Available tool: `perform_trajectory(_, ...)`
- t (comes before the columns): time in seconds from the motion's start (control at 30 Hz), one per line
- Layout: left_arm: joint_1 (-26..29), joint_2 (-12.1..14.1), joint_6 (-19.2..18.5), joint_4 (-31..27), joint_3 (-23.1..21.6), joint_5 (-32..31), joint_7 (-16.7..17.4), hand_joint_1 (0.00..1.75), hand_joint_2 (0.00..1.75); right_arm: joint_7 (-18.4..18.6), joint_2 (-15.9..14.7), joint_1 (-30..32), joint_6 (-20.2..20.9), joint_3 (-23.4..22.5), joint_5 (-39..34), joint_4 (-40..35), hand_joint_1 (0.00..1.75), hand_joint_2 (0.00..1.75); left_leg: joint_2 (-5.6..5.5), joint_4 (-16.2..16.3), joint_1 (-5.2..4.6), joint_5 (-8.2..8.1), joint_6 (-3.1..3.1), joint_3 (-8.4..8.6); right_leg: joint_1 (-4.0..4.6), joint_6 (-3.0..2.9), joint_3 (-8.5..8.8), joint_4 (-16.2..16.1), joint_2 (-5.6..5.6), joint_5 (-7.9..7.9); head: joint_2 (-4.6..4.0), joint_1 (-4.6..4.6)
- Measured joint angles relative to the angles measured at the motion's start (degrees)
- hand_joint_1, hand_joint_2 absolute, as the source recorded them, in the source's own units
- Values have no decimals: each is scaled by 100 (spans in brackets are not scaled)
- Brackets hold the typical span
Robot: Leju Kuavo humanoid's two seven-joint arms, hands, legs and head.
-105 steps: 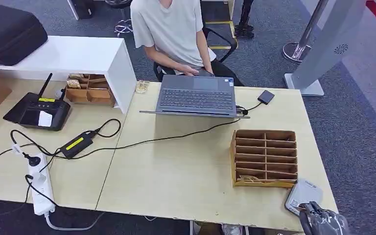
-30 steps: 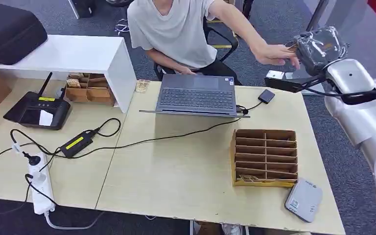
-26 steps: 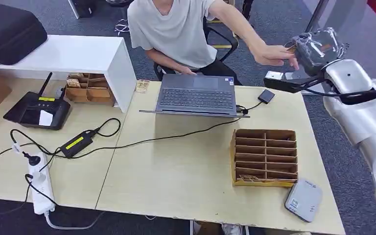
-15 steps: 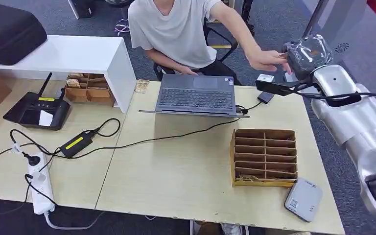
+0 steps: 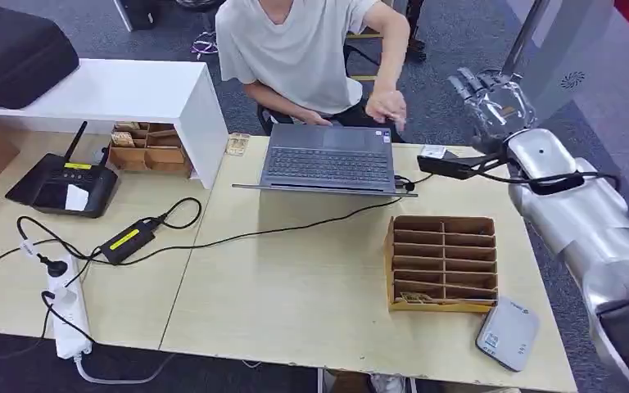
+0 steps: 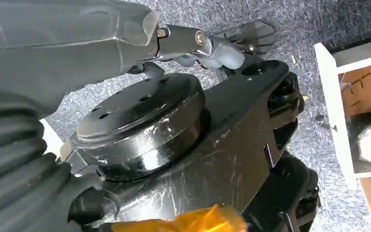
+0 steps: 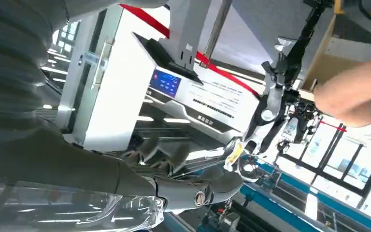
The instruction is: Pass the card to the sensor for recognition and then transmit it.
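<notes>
Right hand (image 5: pixel 491 102): you see it raised past the far right of the table (image 5: pixel 311 286), fingers spread, nothing in them.
Left hand (image 6: pixel 53 58): you cannot tell how its fingers stand.
Person's hand (image 5: pixel 386 108): above the laptop (image 5: pixel 329 160), left of your right hand; if it holds the card you cannot tell.
Sensor (image 5: pixel 508 334): near right corner, just beside the organizer (image 5: pixel 442 264).

Grey carpet floor (image 5: pixel 459 57); pale wood table (image 5: pixel 311 278); white shelf unit (image 5: pixel 131 94).
</notes>
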Motion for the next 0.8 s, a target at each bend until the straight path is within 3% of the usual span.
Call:
perform_trajectory(0.1,1,0,4,0,-4,22,0,0,175,-20,4,16,-33,15,-44,-35,0,175,0,0,0,0,0,1,0,0,0,0,1,0,0,0)
perform_trajectory(0.27,5,0,22,0,-4,111,4,0,175,-179,-43,208,-441,-55,-391,-340,0,175,2,0,0,0,0,3,0,0,-2,-2,2,0,0,-2)
perform_trajectory(0.43,35,-4,59,0,-4,218,7,0,175,-256,-400,974,-809,-397,-671,-1526,0,175,-4,0,0,-2,1,-1,1,0,0,-5,-3,-1,0,0)
perform_trajectory(0.6,50,-2,61,0,-4,260,7,0,175,-240,-691,1593,-828,-695,-671,-2452,0,175,0,0,-1,-4,0,-3,-1,1,-3,-6,0,-1,0,0)
perform_trajectory(0.8,52,-4,61,0,-4,277,7,0,175,-245,-808,1793,-817,-874,-647,-2863,0,175,2,0,-1,-2,-2,1,0,0,-3,-4,1,0,0,0)
